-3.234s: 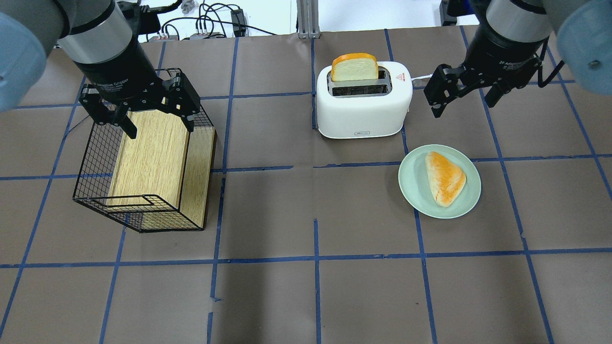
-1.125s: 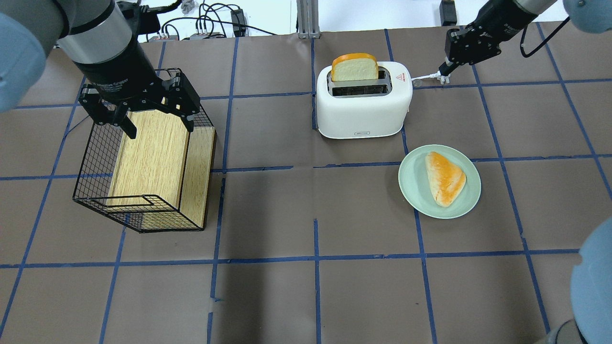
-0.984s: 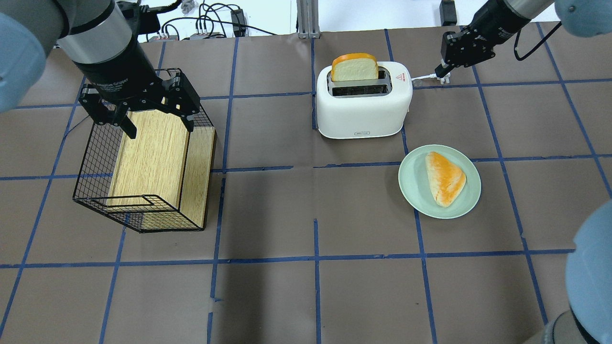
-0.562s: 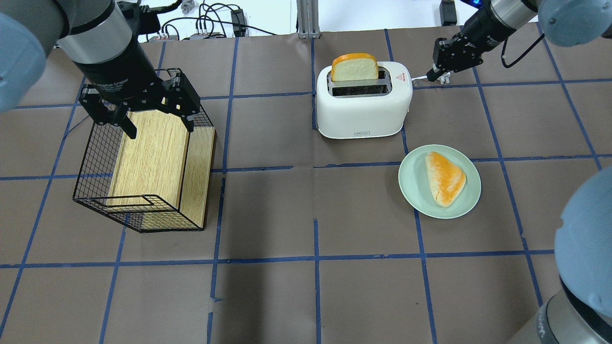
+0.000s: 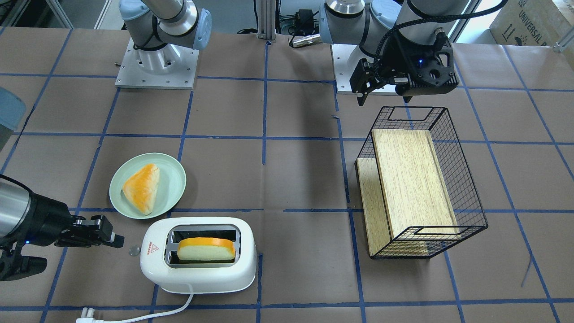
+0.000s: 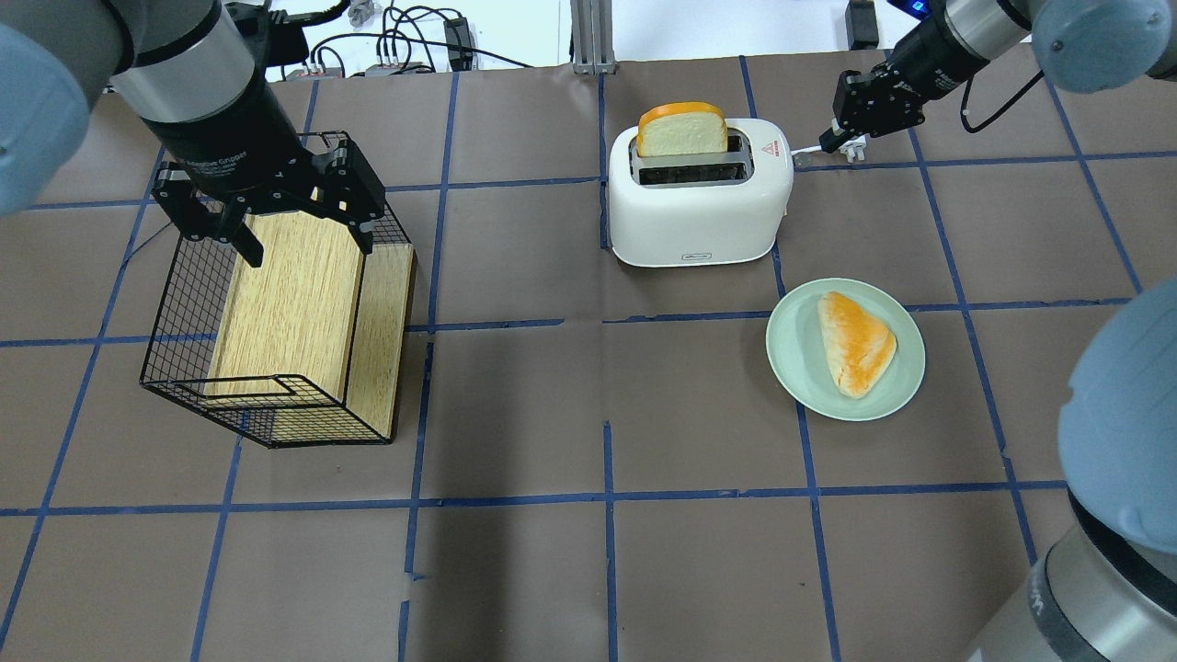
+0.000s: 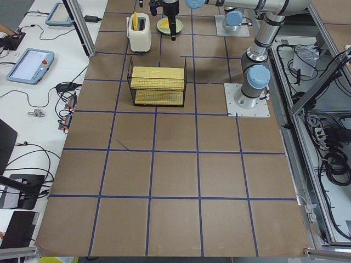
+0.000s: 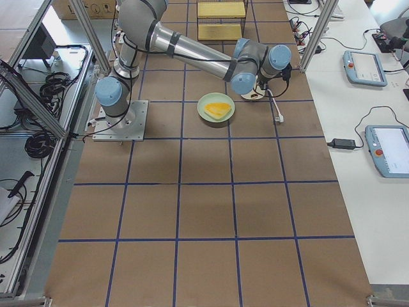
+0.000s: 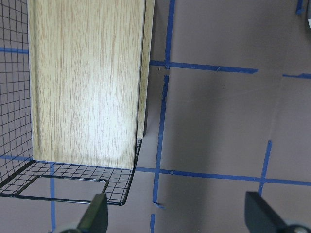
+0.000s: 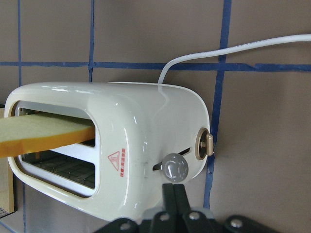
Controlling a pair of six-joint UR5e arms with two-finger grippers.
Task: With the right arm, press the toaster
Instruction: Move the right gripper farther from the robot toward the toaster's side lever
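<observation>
White toaster [image 6: 699, 198] holding a bread slice [image 6: 682, 129] — right gripper [image 10: 174, 191], fingers pinched together, points at its lever knob [image 10: 175, 168]. Well away from it, left gripper [image 6: 305, 241] spread wide.

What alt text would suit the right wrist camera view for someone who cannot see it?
The right arm's shut end effector points at the round lever knob on the end of a white toaster. A slice of bread sticks out of one slot, and a white cord trails across the table.
</observation>
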